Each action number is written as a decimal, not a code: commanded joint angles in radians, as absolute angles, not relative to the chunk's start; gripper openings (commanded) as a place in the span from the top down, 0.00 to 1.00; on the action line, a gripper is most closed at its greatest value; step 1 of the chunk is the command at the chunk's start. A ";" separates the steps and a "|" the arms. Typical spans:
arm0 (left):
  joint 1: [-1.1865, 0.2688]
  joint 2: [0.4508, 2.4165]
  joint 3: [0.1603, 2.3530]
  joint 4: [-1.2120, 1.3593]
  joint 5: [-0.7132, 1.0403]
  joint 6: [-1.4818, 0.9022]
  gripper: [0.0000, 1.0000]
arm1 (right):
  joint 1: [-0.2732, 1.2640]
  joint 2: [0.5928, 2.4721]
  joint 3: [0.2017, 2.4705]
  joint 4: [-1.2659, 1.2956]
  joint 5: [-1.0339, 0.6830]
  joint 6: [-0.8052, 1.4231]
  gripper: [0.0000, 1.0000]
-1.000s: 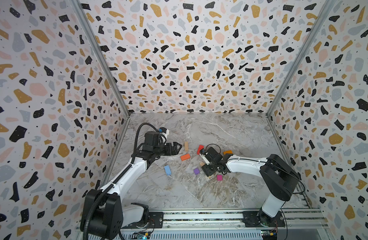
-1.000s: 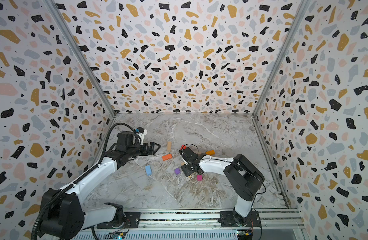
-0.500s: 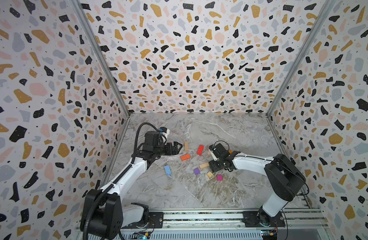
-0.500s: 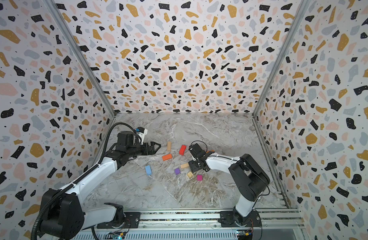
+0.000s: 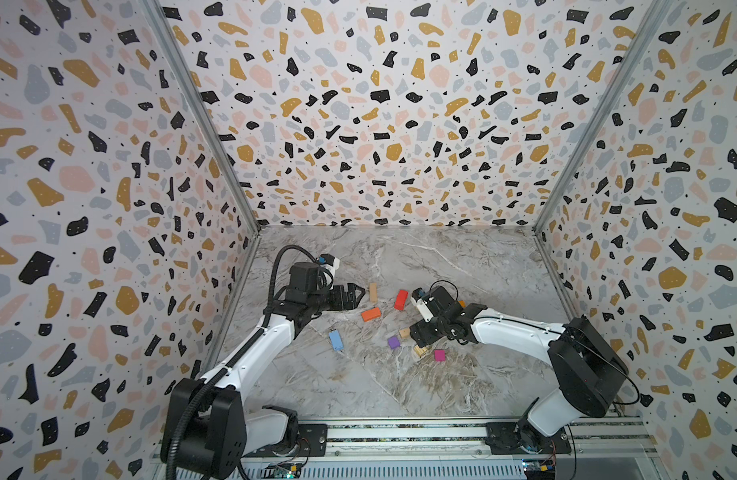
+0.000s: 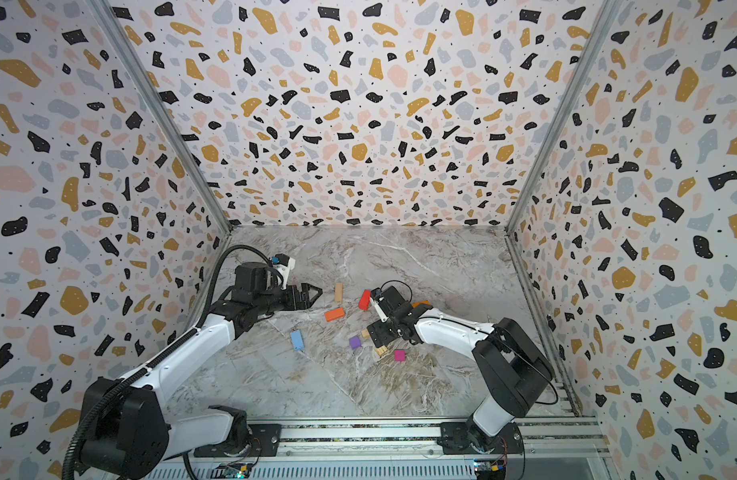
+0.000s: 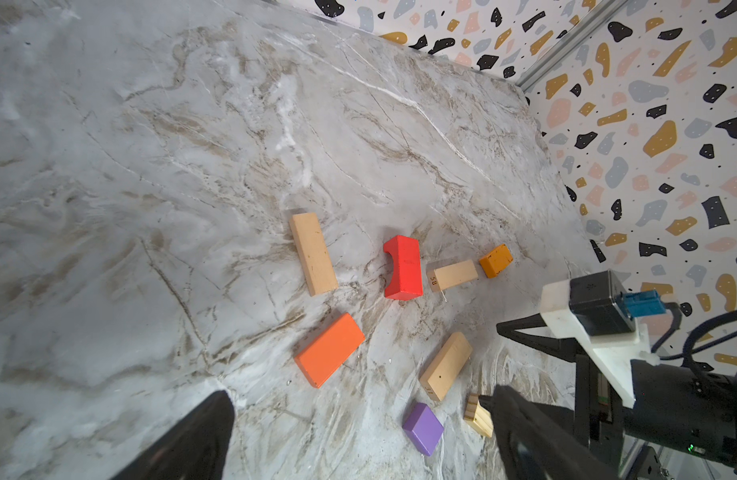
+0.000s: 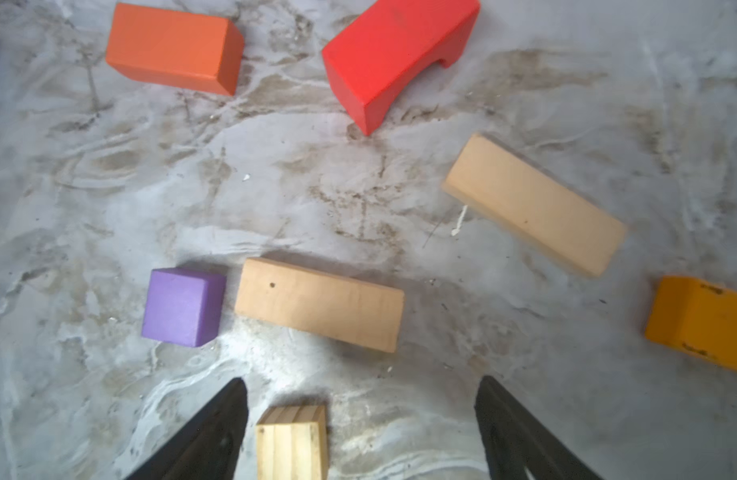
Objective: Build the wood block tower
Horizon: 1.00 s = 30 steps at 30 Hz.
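Note:
No tower stands; the wood blocks lie singly on the marble floor. My right gripper is open and hangs low over a tan cube, which sits between its fingers without touching them, nearer one. Just past it lie a purple cube and a tan oblong. A magenta cube lies beside the gripper. My left gripper is open and empty, raised near the orange block and a long tan block.
A red arch block, a light blue block, a yellow-orange block and a short tan block lie scattered mid-floor. Patterned walls close in on three sides, and a rail runs along the front.
My right gripper drew back from the blocks, then came down over the tan cube with its jaws spread wider. The left arm has not moved.

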State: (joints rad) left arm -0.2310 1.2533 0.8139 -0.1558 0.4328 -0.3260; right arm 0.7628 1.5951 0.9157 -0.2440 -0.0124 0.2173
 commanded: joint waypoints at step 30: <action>-0.234 1.249 0.804 -0.136 0.433 -0.319 0.03 | 0.836 1.777 1.064 -0.247 0.081 0.421 0.12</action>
